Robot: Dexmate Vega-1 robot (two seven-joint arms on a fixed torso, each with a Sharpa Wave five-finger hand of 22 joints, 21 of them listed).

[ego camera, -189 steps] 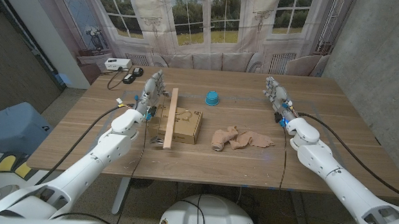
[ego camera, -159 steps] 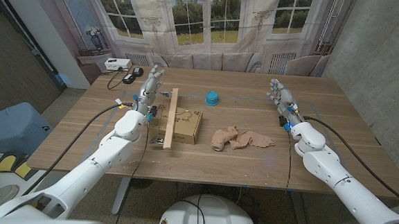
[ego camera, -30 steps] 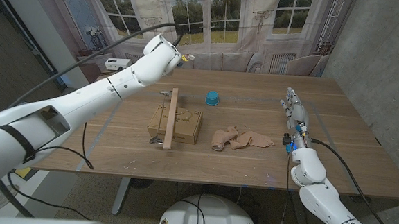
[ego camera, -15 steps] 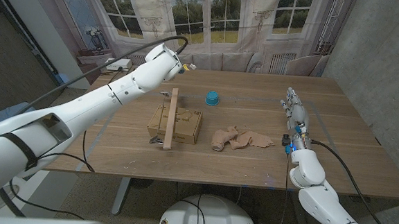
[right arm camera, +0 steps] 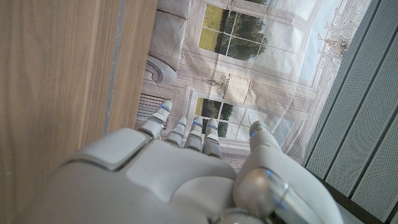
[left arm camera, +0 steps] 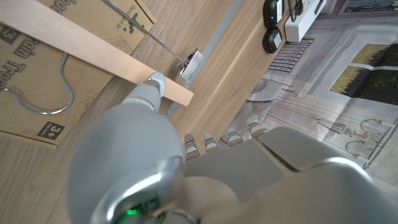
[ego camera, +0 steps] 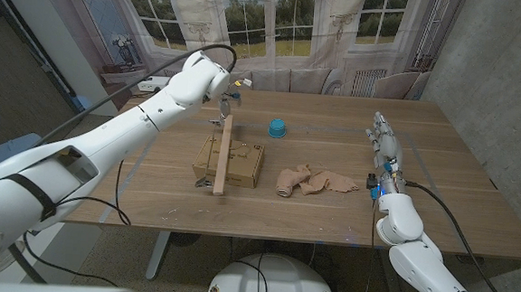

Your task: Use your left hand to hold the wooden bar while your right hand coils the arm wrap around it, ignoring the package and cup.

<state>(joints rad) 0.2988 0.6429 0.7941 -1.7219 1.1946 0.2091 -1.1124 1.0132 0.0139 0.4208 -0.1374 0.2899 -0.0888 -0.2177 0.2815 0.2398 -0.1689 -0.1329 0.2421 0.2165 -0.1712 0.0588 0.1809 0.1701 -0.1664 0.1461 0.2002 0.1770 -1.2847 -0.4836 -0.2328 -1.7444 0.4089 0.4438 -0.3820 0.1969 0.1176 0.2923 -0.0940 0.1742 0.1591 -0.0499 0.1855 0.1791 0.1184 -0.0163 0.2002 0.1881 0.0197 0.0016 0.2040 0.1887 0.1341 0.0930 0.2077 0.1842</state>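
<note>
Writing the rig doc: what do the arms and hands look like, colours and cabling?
Both arms are glossy white rounded shells with black bands at the joints. A black cable loops loose alongside each. The left hand and right hand are light grey with silvery fingers; the right hand's fingertips show small blue marks. A green light glows on the left wrist.

Head cam overhead; wrist cams close, table [ego camera: 329,214] shared.

Long brown wooden table [ego camera: 439,189] fronts a printed backdrop of paned windows and draped curtains [ego camera: 277,25], grey concrete wall [ego camera: 505,79] at right, grey floor [ego camera: 89,131] at left.
</note>
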